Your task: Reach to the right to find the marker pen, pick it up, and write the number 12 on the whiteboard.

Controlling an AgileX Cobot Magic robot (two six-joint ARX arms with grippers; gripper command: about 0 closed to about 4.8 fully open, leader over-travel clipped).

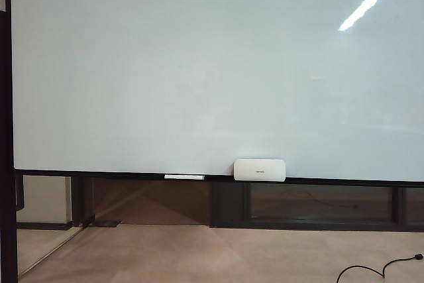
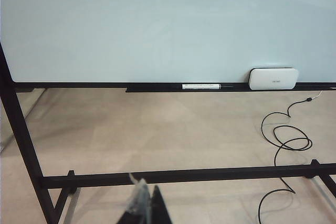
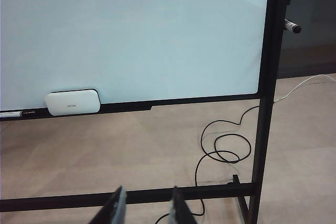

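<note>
Right wrist view: we have the marker pen (image 3: 292, 26), white with a dark cap, lying on the whiteboard's bottom rail at the left edge.
Pen's long axis: close to level, rising slightly toward the dark cap, which points toward the white rounded box.
Pen from the right fingers: higher up and off to the left, well apart, with no post between them.
Right gripper (image 3: 149, 211): low before the board stand, its two fingers (image 3: 118, 211) parted with a clear gap, nothing between them.
Left gripper (image 2: 148, 205): low as well, facing the board's other half; fingers are shut.
Nearer arm: the left, we judge; both the left wrist view and the exterior view show the pen.
Whiteboard (image 3: 131, 35): bare, no number 12 on it yet.
Not the pen: the white rounded box (image 2: 273, 78) beside it on the bottom rail.
Coming move: we expect the left fingers must rise and reach right toward the pen.
</note>
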